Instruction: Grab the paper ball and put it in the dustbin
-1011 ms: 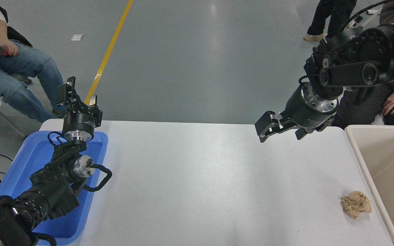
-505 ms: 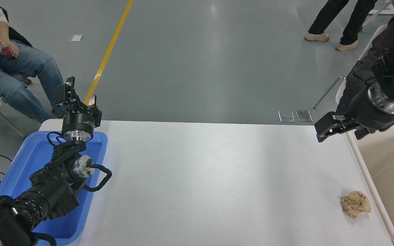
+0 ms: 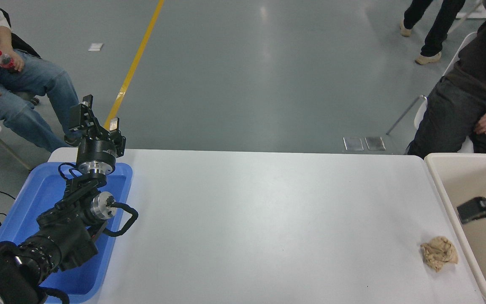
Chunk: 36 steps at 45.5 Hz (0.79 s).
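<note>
**Paper ball on the desk, right gripper at the bin's edge**

Only the tip of the black right gripper point(image 3: 475, 210) shows, coming in from the right edge of the head view over the large beige plastic rectangular dustbin point(image 3: 440, 185). It points left toward the bin's near-left wall. The rest of it is cut off by the frame, so whether its jaws are wide or narrow cannot be told; nothing can be seen in it, and it looks clear of the paper.

The black left gripper point(image 3: 98, 119) sits at the left, raised above the far end of the shallow bright-blue plastic tray point(image 3: 23, 211). Its two fingers stand apart with a clear gap between them and nothing in that gap. The left arm lies along the tray and covers much of its floor.

The small crumpled tan-brown paper ball point(image 3: 438, 253) lies on the white desk point(image 3: 260, 228) near its right front corner, just beside the dustbin's left wall and outside it. It is a lumpy wad, slightly wider than tall in the picture, with no clear long axis or direction.

The dustbin is cut off at the right and bottom edges; only its left wall, far-left corner and part of its floor show. Seated people at the far left and far right are partly out of frame.
</note>
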Motion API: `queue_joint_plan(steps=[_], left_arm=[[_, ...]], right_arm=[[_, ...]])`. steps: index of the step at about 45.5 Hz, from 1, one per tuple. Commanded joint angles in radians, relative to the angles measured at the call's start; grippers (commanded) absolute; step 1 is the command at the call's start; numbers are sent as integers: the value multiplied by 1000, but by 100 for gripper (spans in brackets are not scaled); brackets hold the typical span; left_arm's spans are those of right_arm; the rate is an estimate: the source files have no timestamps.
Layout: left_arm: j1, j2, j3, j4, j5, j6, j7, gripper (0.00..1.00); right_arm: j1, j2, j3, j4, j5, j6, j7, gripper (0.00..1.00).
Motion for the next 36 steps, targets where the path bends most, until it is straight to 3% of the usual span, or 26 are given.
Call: queue_joint_plan(steps=[1, 36], left_arm=[[0, 0, 0, 0, 0, 0, 0, 100], [-2, 0, 0, 0, 0, 0, 0, 100]], right_arm=[[-183, -16, 101, -112, -12, -50, -1, 100], [-470, 65, 350, -272, 42, -51, -9, 100]])
